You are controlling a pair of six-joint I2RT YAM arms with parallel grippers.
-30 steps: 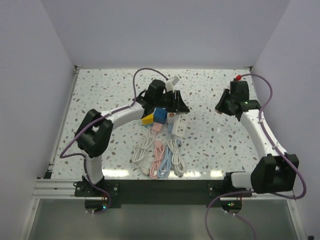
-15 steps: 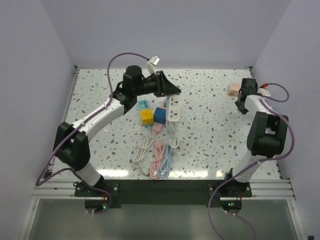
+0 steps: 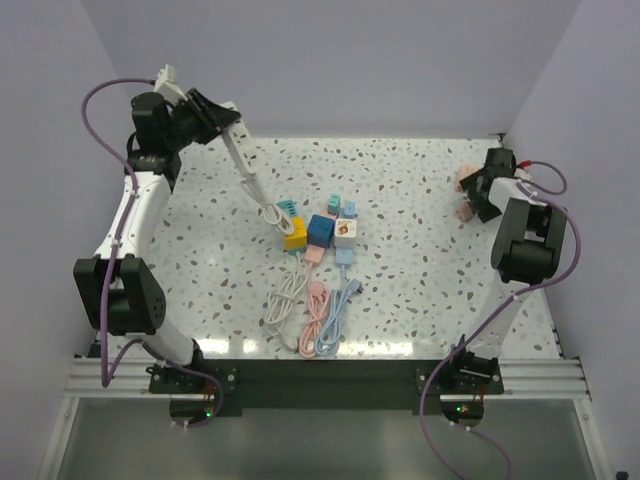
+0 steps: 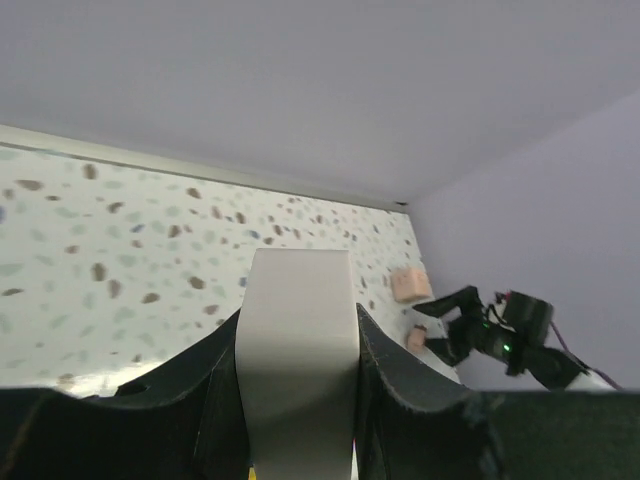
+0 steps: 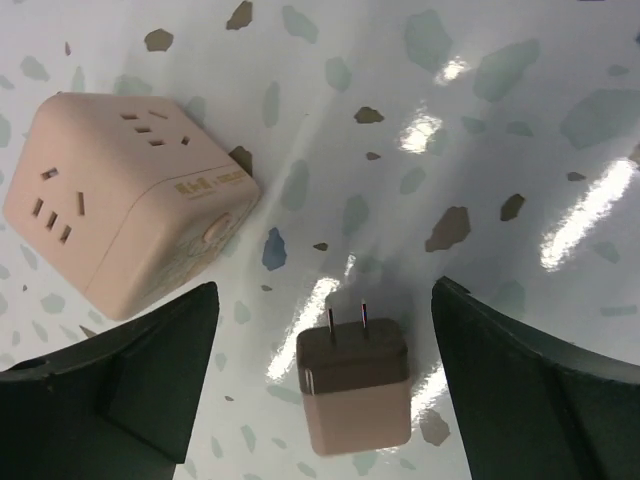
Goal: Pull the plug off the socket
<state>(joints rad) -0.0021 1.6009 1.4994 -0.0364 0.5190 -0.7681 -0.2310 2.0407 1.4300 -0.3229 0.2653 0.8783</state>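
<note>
A pink plug (image 5: 355, 385) lies on the table with its two prongs bare, a short gap away from the pink cube socket (image 5: 130, 210). My right gripper (image 5: 325, 300) is open, one finger on each side of the plug and touching neither. From above, the plug (image 3: 465, 213) and socket (image 3: 463, 177) sit at the far right beside the right gripper (image 3: 480, 195). My left gripper (image 3: 205, 115) is raised at the back left, shut on a white power strip (image 3: 238, 150) that slants down; the strip (image 4: 298, 360) fills the gap between its fingers.
Mid-table lie a yellow cube socket (image 3: 295, 236), a blue one (image 3: 320, 230), a white one (image 3: 345, 230), two teal plugs (image 3: 287, 208) and coiled white (image 3: 285, 298), pink (image 3: 318, 310) and blue (image 3: 338, 315) cables. The right wall is close to the right gripper.
The left arm swung up and to the back left, lifting the white strip off the table. The right gripper opened and the pink plug now lies free beside the pink socket.
</note>
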